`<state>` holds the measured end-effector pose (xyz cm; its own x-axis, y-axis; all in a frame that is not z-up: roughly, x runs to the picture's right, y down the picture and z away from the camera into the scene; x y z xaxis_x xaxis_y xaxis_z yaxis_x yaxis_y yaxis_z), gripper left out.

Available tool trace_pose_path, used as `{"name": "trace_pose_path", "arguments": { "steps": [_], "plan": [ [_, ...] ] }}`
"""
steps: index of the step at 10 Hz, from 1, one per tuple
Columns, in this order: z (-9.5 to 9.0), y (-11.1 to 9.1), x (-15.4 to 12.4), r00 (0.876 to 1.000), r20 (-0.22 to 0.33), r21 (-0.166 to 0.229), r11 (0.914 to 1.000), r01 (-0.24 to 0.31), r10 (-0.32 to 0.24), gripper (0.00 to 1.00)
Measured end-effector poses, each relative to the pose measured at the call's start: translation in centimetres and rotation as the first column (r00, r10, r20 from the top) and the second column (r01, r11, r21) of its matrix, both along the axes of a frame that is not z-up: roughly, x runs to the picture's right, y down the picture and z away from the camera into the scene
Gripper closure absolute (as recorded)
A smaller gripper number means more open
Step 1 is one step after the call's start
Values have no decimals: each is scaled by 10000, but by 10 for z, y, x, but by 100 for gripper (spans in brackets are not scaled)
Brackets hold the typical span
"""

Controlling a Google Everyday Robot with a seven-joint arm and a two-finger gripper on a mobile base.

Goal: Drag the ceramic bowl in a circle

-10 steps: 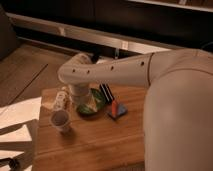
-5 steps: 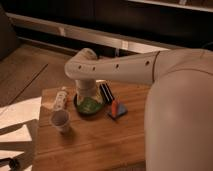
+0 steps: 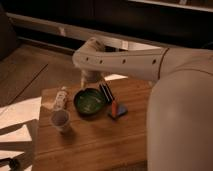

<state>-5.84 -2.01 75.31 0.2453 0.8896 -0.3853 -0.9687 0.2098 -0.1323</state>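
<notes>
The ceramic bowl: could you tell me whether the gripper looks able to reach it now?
Probably yes: the gripper hangs just over the far rim of the ceramic bowl, with nothing between them; the cup stands apart, nearer the camera.

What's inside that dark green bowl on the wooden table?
The round dark green ceramic bowl shows only its lighter green glazed inside, nothing resting in it that I can make out. The robot's end effector hangs over its far rim and leaves that edge in view.
</notes>
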Motion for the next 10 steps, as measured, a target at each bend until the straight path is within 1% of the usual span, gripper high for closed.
{"name": "trace_pose_path", "arguments": {
  "steps": [1, 3, 4, 5, 7, 8, 10],
  "plan": [
    [1, -1, 2, 10000, -14, 18, 10000, 10, -10, 35],
    [0, -1, -2, 10000, 39, 25, 10000, 59, -59, 35],
    [1, -1, 1, 10000, -40, 56, 10000, 52, -52, 35],
    [7, -3, 13, 9996, -295, 138, 9999, -26, 30, 35],
    [26, -1, 34, 9981, -584, 218, 9996, -165, 177, 35],
    [46, 7, 48, 9970, -735, 78, 9997, -252, 257, 35],
    [68, 21, 51, 9970, -737, -229, 9994, -259, 241, 35]
  ]
}}
